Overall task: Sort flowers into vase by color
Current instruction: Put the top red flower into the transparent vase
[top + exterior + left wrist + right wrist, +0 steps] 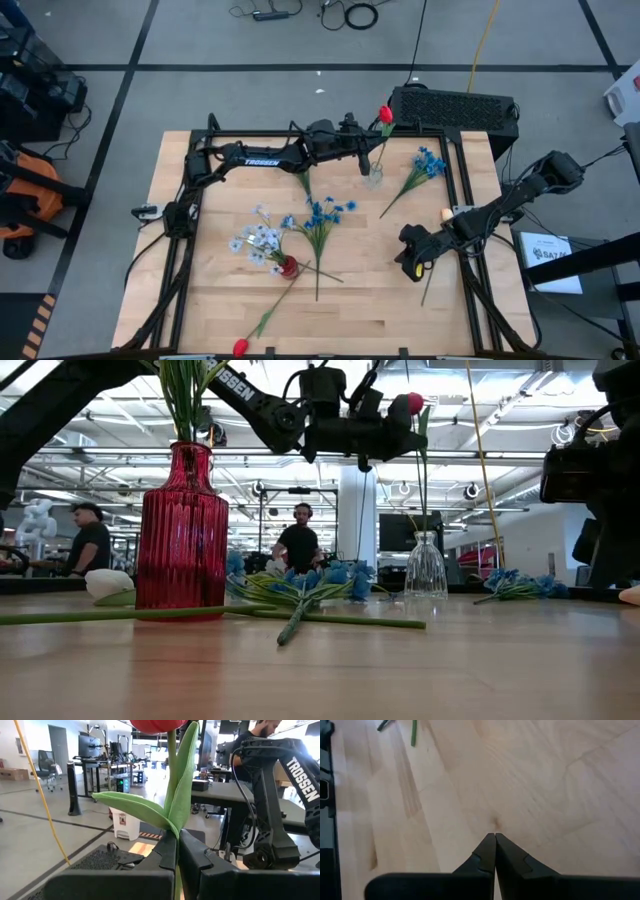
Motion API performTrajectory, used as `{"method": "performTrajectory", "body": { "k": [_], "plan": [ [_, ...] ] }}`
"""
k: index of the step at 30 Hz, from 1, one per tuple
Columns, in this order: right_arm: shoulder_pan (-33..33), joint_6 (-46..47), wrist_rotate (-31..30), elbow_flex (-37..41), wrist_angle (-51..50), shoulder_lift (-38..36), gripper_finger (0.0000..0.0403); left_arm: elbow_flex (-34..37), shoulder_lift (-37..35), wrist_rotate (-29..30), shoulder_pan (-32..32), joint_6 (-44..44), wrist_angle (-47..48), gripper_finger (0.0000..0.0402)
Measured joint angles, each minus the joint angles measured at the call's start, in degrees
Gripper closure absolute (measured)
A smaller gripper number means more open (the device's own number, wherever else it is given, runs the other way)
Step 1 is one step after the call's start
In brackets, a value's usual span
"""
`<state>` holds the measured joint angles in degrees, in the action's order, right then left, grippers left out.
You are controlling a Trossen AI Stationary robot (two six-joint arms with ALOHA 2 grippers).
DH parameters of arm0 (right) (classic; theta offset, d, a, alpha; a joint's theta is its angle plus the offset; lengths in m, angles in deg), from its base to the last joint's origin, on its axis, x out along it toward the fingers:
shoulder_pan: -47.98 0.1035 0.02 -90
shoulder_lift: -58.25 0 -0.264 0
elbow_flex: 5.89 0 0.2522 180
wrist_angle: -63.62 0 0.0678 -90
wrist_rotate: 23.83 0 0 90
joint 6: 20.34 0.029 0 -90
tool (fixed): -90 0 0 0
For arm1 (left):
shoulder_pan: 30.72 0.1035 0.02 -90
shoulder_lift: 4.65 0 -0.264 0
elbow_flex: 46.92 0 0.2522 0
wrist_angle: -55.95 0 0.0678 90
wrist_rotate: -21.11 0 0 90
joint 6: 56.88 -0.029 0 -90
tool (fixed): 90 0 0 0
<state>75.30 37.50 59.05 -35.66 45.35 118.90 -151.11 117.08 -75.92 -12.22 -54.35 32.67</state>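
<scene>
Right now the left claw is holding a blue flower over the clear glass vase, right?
Not quite. The flower is red, not blue. The left wrist view shows the left claw shut on the stem of a red tulip, and the low view shows it over the clear glass vase.

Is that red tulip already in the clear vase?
Partly: the left gripper holds the red tulip upright, its stem reaching the clear vase.
</scene>
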Motion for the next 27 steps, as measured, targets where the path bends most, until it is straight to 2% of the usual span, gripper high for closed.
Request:
{"method": "performTrajectory", "body": {
  "k": [5, 12, 23, 27],
  "plan": [
    [-1.3, 1.5, 0.1, 3.1, 0.4, -1.4, 0.0403, 0.0, 0.0, 0.0, 0.0, -2.6, 0.1, 0.0395],
    [-4.5, 3.1, 3.0, 8.8, 10.5, -4.9, 0.0403, 1.3, 2.2, 0.6, 0.2, -1.5, -2.1, 0.0395],
    [-6.3, 4.5, 2.8, 8.8, 10.6, -7.0, 0.0403, 2.6, 3.3, 1.7, 0.1, 1.5, -3.2, 0.0394],
    [-6.8, 4.4, 2.8, 8.8, 10.3, -8.2, 0.0403, 2.6, 3.3, 1.7, 0.1, 1.6, -3.1, 0.0373]
  ]
}}
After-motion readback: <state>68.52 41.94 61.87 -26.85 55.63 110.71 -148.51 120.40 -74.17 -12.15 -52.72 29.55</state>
